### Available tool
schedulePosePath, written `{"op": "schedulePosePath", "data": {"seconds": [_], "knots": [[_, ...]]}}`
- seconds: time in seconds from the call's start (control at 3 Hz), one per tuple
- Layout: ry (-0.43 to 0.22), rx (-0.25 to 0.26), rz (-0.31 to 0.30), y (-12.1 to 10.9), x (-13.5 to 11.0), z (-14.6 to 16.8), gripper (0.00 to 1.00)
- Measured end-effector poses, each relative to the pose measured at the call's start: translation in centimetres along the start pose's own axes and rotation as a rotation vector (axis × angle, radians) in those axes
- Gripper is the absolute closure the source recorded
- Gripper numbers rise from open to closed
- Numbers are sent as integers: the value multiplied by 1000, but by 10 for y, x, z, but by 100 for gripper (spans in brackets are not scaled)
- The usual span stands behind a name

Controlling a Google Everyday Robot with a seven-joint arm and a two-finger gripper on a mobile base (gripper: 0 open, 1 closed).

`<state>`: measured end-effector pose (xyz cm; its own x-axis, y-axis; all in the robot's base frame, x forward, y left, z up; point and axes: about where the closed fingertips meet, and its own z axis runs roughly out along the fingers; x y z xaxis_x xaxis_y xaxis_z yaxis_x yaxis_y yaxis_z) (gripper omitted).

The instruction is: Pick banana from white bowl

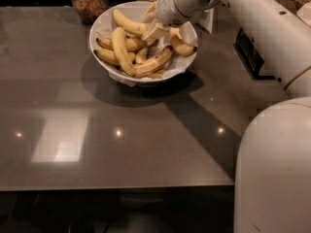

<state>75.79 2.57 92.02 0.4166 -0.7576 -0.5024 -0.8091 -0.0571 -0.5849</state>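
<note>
My gripper (156, 30) hung low over the white bowl (99, 23), at the right end of the banana (127, 24).
The dark table (146, 144) spread beneath it and toward the camera; my white arm (252, 18) ran off to its right. The paper-lined bowl sat directly under it, its heap of bananas mostly to the left. A glass jar (89, 1) stood behind, well to the left. The long yellow banana lay just left, reaching the gripper; whether I held it, I could not tell.
</note>
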Motion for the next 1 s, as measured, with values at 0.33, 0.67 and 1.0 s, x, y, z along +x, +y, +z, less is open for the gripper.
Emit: {"op": "schedulePosePath", "data": {"seconds": [0.33, 0.67, 1.0], "knots": [[-19, 25, -15, -5, -10, -14, 100], [-22, 55, -18, -11, -14, -35, 100], [-7, 80, -10, -10, -13, -65, 100]]}}
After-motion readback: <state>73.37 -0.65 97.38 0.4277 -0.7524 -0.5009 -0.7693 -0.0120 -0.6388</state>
